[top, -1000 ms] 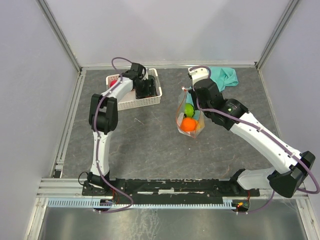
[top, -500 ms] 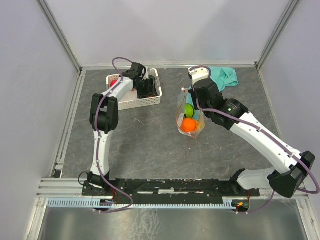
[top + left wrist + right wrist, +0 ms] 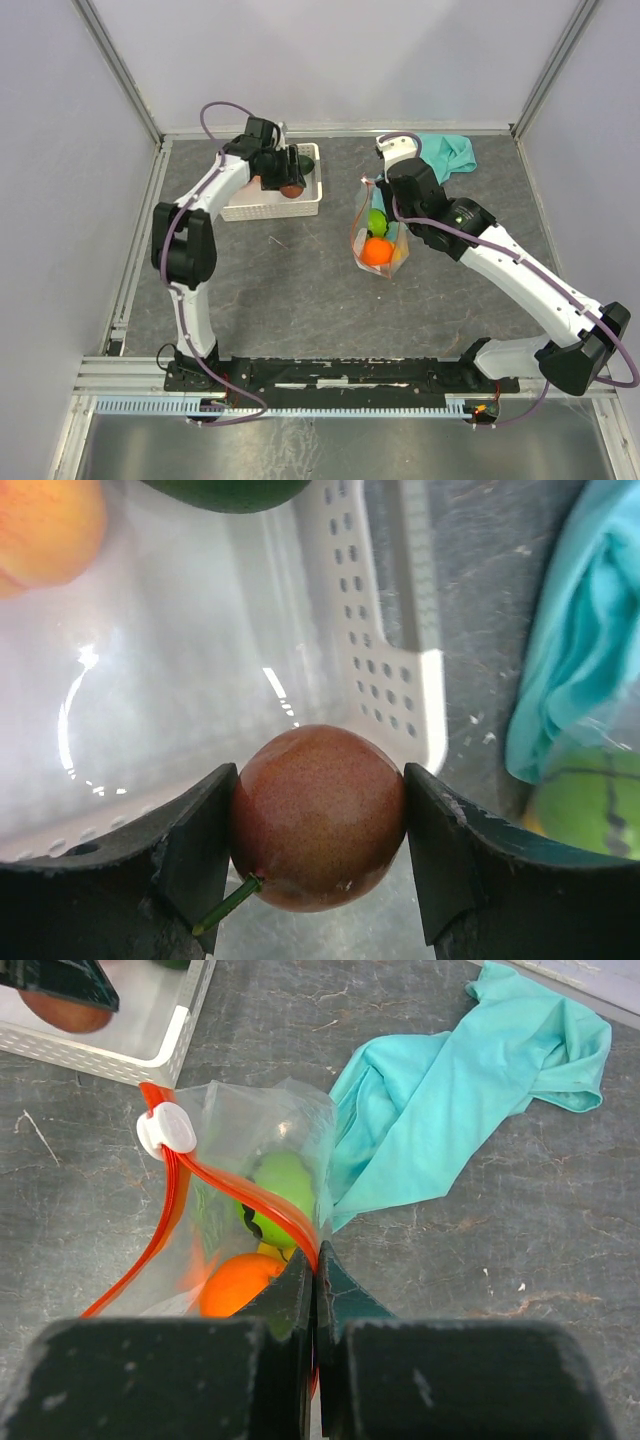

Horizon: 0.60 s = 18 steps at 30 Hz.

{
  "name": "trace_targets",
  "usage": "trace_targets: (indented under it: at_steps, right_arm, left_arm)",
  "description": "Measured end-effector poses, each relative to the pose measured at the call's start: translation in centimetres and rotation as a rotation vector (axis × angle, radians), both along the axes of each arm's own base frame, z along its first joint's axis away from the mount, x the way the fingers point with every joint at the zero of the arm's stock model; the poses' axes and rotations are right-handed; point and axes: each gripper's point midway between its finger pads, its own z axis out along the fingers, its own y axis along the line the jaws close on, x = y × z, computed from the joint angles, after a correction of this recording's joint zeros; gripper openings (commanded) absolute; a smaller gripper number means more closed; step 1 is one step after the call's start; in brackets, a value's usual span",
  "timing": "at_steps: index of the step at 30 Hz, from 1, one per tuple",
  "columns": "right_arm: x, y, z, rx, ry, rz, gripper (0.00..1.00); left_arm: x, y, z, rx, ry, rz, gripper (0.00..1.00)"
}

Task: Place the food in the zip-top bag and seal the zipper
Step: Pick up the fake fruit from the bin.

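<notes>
My left gripper is shut on a brownish-red round fruit with a green stem, held above the white basket. A peach-pink fruit and a dark green one lie in the basket. My right gripper is shut on the red-orange zipper of the zip-top bag, holding its mouth open. Inside the bag lie a green fruit, an orange one and a bit of yellow. A white slider sits on the zipper.
A teal cloth lies crumpled right behind the bag. The basket stands at the back left, close to the rear wall. Grey table surface spreads between the basket, the bag and the arm bases.
My left gripper has closed on the brownish-red fruit and lifted it out of the basket, with the arm swinging up and leftward. The right arm and bag have stayed still.
</notes>
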Motion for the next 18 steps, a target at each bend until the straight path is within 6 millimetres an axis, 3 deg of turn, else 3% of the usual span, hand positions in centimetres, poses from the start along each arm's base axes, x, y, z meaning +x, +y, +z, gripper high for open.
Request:
trace_targets:
  at_steps: [3,9,18]
  right_arm:
    - [-0.1,0.2,-0.1,0.010,0.005,0.007,0.02]
    - [-0.2,0.5,-0.5,0.027,0.019,0.011,0.02]
    - [-0.2,1.1,-0.4,0.059,0.020,0.020,0.02]
  left_arm:
    - [-0.8,0.1,3.5,-0.016,-0.082,0.001,0.43]
    - [-4.1,-0.6,8.3,-0.052,-0.208,-0.029,0.42]
    - [-10.3,-3.2,12.6,-0.138,-0.381,-0.121,0.39]
